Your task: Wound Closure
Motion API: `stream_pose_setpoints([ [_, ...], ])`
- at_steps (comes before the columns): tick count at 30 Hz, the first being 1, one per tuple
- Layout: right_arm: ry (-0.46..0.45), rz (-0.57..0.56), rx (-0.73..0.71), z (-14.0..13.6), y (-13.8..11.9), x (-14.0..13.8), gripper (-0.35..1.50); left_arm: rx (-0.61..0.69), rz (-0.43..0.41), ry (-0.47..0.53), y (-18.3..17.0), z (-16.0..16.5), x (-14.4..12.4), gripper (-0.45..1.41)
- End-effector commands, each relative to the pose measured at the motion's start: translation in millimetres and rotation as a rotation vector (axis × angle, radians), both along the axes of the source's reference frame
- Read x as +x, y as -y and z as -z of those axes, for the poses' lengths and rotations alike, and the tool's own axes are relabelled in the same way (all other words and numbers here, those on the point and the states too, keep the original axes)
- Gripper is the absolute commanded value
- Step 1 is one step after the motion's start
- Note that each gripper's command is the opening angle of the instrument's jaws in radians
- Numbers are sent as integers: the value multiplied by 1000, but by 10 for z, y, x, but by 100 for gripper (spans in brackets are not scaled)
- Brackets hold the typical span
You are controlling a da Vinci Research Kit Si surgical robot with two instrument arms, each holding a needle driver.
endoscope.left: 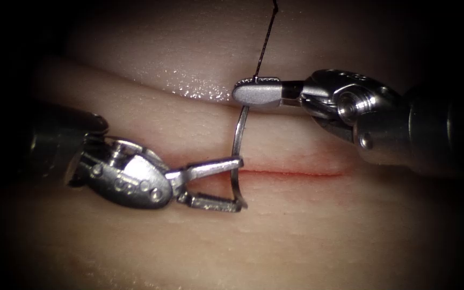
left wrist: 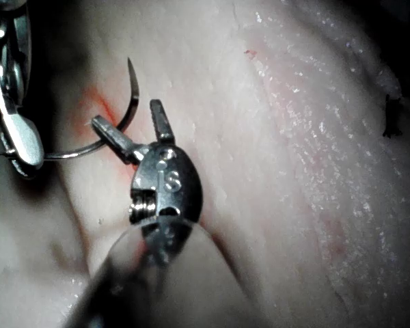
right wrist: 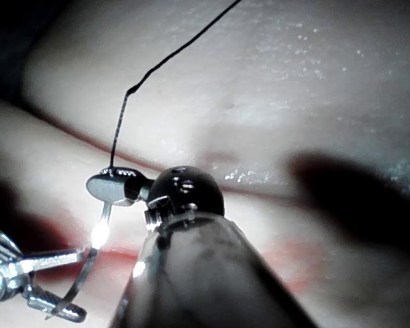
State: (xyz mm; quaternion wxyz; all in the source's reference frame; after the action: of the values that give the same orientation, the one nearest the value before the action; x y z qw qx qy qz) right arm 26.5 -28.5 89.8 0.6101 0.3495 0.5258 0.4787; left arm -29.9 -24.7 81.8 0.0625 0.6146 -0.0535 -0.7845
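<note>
Right tool [endoscope.left: 256,92] fingers clenched on needle [endoscope.left: 237,140] at its thread [endoscope.left: 264,45] end. Left tool [endoscope.left: 231,183] fingers spread around needle near the tip, gripping nothing. Needle hangs above cut [endoscope.left: 291,173], not in tissue [endoscope.left: 307,236]. Risk: needle swivels in the single grip (1 hold only), so the tip scrapes tissue.

thread [endoscope.left: 267,37] cut off at top edge

pale tissue [endoscope.left: 307,236] with a cut [endoscope.left: 296,173] across its middle.
red fluid [endoscope.left: 318,164] tints the cut's edges; the surface beyond glistens wetly.
</note>
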Motion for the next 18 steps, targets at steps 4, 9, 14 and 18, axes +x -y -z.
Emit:
stream_pose_setpoints([
  [4,-8,0,6,-5,3,5,-35,2,-4,5,3,-6,-7,76],
  [9,-15,-4,11,-4,4,2,-35,3,-8,11,3,-7,-8,29],
  [14,-21,-11,16,-3,4,-1,-35,-11,1,31,2,-8,-10,-45],
  [18,-25,-12,21,-2,6,-2,-35,-22,18,60,-1,-10,-9,-45],
])
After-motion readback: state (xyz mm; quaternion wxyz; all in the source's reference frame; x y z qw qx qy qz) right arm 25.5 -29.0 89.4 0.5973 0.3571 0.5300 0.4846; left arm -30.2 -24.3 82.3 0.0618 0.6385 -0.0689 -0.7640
